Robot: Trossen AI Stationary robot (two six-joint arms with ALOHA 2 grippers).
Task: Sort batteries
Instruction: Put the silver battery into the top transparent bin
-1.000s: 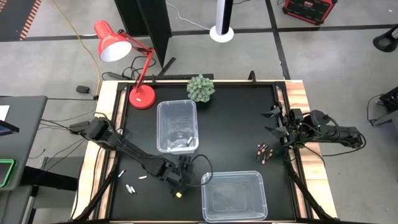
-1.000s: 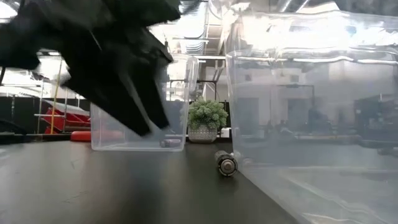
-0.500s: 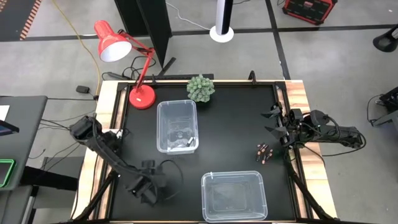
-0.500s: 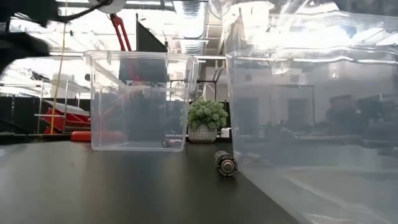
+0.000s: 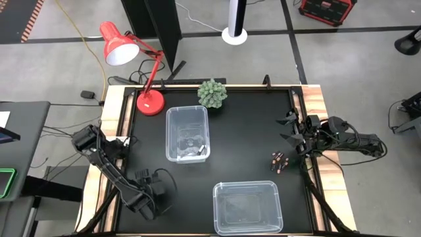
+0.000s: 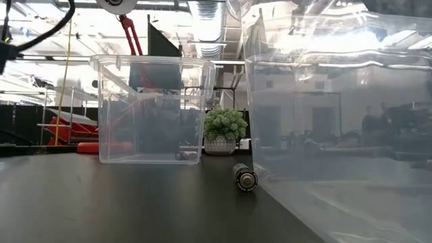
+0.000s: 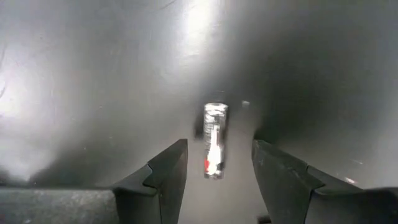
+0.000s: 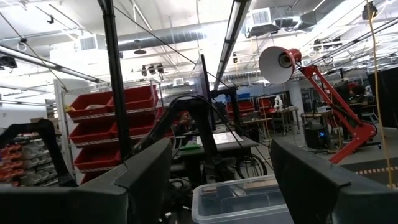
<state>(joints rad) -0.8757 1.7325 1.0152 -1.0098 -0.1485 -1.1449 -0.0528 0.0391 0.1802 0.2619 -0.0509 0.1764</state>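
Left arm swung outward, open fingers (image 7: 214, 171) over glossy silver cylindrical battery (image 7: 214, 140)

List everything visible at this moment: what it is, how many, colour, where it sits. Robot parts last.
Table: one, black top with wooden edges.
Clear bins: two; the smaller bin mid-table, the larger bin at the near edge.
Silver battery: one, lying between the left gripper's fingers.
Dark batteries: a small cluster, copper-ended, at the right side.
Battery by the larger bin: one, dark, seen end-on.
Batteries in the smaller bin: whitish, count unclear.
Lamp: one, red, far left corner.
Plant: one, green, far edge.
Left gripper: open, low over the table's near left.
Right gripper: open, waiting at the right edge.
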